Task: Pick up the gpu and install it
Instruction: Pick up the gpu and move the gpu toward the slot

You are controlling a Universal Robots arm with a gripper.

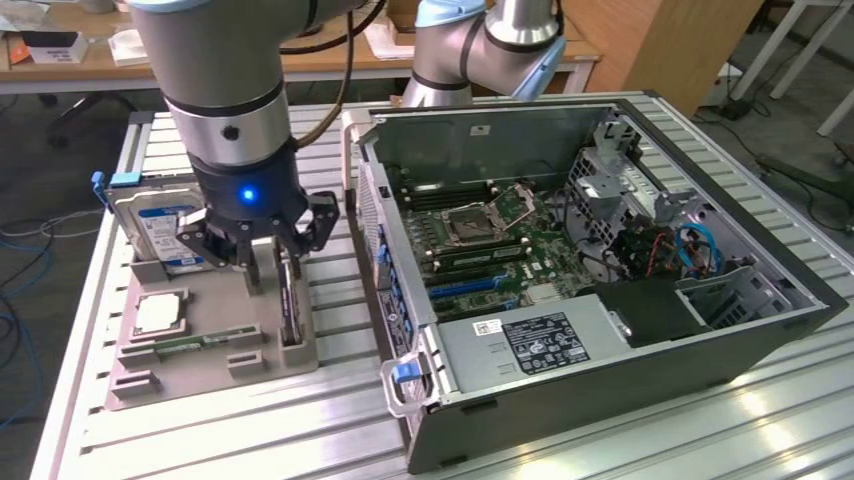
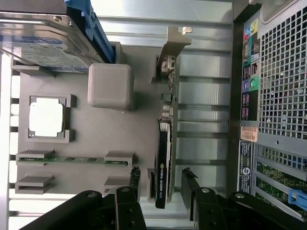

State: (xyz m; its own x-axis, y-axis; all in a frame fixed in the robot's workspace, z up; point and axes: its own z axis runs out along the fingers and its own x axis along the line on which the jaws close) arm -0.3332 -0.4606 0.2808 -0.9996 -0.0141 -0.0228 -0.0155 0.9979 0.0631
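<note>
The gpu (image 2: 164, 158) stands on edge in a slot of the grey tray (image 2: 96, 139), directly between the fingers of the claw (image 2: 162, 178), whose jaws are spread and hold nothing. If the claw closes off-centre, the card may tilt and jam in its slot, or its bracket may snag on lifting. Its black edge seems to read "NVIDIA QUADRO". Beyond one finger stands the drive (image 2: 38, 43), its label unreadable; beyond the other, the case (image 2: 278, 72).
</note>
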